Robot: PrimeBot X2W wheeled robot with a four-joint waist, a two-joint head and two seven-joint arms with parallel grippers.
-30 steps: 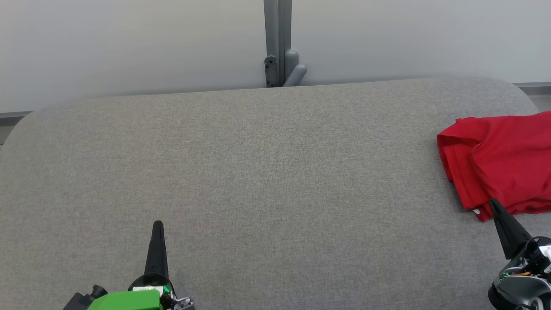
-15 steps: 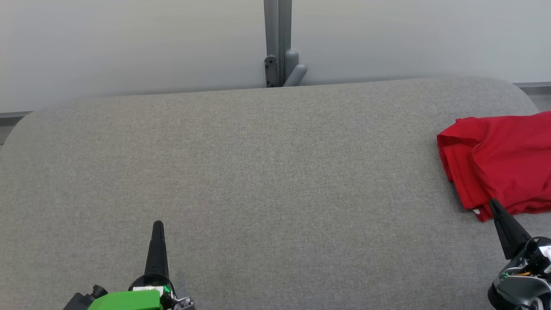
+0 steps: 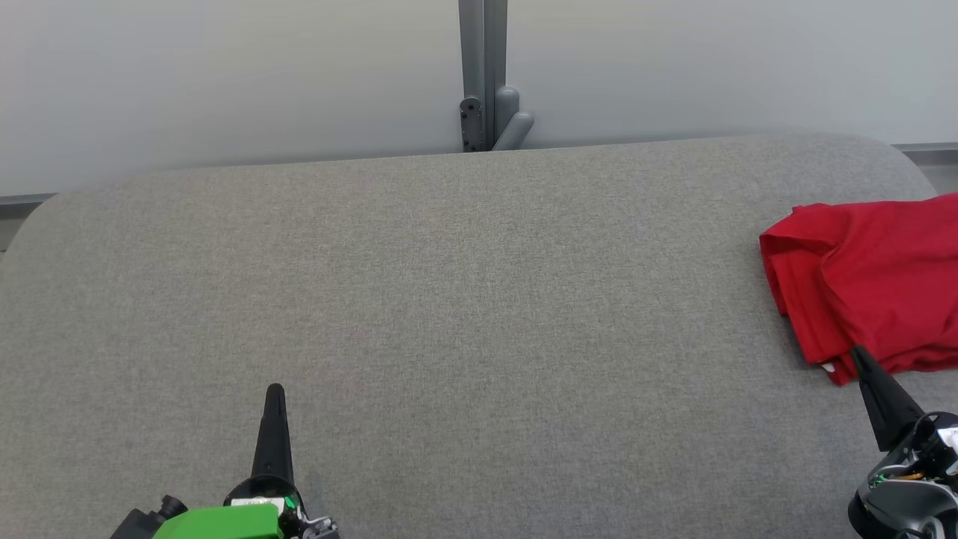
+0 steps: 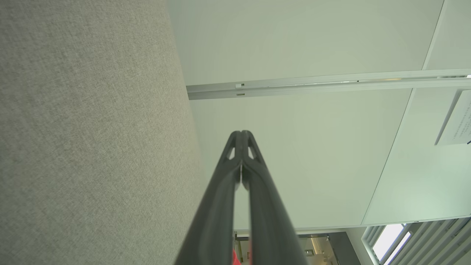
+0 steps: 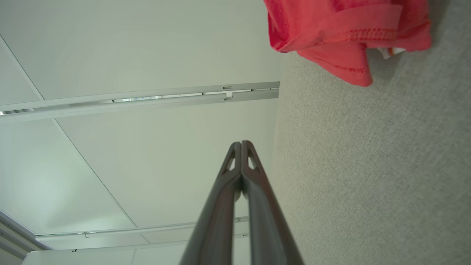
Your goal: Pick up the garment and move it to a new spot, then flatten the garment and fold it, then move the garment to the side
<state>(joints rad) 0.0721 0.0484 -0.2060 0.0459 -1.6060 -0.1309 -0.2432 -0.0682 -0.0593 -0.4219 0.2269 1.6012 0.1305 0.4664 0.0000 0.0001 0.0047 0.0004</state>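
Red garment (image 3: 868, 277) laid on tabletop's (image 3: 479, 299) right.
Left hand (image 3: 275, 390) and right hand (image 3: 858, 353) are each shut; white label (image 3: 828, 367) cannot be read.

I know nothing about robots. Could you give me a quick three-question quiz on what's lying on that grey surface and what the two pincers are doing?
1. True or false: the red garment lies at the right end of the grey surface.
2. Fill in: the left gripper and the right gripper both have their jaws ___.
3. Which gripper is nearer the garment? A) left gripper B) right gripper C) both equally far

Key: 1 true; 2 shut; 3 B
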